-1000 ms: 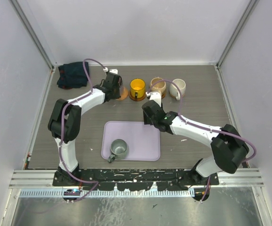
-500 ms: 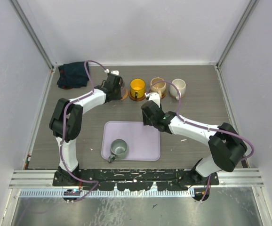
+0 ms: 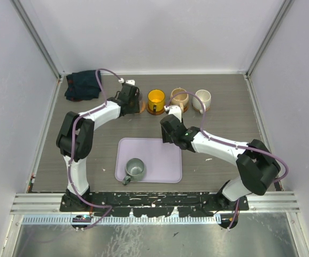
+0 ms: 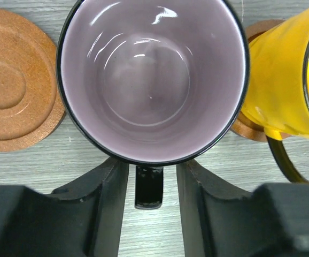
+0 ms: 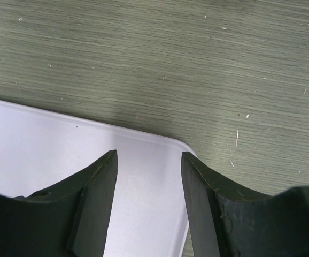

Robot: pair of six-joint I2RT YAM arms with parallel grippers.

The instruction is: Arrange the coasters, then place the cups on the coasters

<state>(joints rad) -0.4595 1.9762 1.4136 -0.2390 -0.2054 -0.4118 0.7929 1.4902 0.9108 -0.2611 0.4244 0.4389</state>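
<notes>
Now left claw [image 4: 150, 174] parted astride mauve cup [image 4: 152, 75] handle; right claw [image 5: 149, 160] spread over tray [image 5: 37, 139] corner.

Wood-grain table [image 3: 232, 115] carries lavender tray [image 3: 160, 160], coasters [image 4: 13, 80] (one bare), dark cloth [image 3: 82, 85].

Glossy ceramic mauve cup [image 4: 153, 80]; matt woodgrain table [image 5: 197, 64].

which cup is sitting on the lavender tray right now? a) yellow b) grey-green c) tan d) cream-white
b: the grey-green cup stands on the lavender tray, while the yellow cup, tan cup and cream-white cup are lined up along the back of the table.
</notes>
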